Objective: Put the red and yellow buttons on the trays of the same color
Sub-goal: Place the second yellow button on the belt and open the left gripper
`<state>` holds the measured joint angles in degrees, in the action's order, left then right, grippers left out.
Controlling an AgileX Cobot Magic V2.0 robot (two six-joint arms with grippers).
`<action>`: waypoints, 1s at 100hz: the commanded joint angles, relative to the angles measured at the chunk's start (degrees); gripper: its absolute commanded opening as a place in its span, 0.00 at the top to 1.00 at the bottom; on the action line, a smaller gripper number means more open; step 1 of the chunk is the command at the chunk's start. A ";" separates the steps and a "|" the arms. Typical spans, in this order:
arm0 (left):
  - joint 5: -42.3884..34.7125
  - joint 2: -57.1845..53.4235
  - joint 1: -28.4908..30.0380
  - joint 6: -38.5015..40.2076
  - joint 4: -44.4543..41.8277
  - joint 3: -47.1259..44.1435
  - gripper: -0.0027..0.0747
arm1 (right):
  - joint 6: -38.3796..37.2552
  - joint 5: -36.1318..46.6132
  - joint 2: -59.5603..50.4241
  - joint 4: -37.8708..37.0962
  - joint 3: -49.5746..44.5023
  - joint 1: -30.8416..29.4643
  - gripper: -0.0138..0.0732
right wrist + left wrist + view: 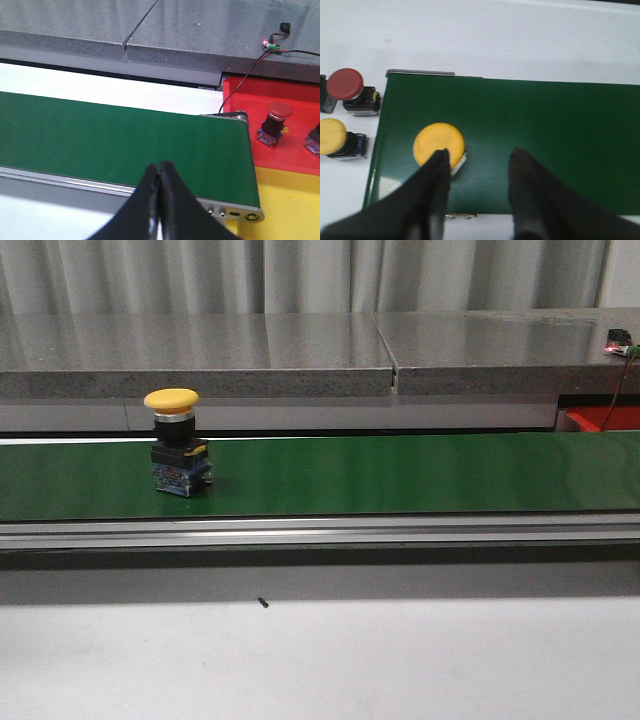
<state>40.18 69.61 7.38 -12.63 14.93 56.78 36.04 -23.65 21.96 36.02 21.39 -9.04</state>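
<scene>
Yellow button upright on the green conveyor belt; neither gripper holds anything.

In your front view the yellow mushroom button (175,440) stands at about 9 o'clock on the green belt (400,475). Your left gripper (479,157) hangs over it with jaws about half open, one finger (437,172) overlapping the button's cap from above, nothing between them. Just off the belt's end lie a spare red button (347,90) and a spare yellow button (335,140). Your right gripper (159,172) is pinched closed and empty above the belt's other end, beside the red tray (295,95), where one red button (274,122) sits, and the yellow tray (290,205).
</scene>
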 commanded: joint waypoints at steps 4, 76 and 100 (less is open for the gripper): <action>-1.28 -5.55 -2.19 -0.43 1.23 1.52 0.99 | 0.43 3.32 0.14 1.29 1.52 0.11 0.92; 0.31 -25.91 -7.78 -0.48 1.76 -9.70 0.99 | 0.43 3.32 0.14 1.29 1.52 0.11 0.92; 0.50 -33.59 -8.90 -0.48 3.29 -14.48 0.99 | 0.43 3.32 0.14 1.29 1.52 0.11 0.92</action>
<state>43.64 39.12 -0.92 -13.10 16.54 42.14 36.04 -23.65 21.96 36.02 21.39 -9.04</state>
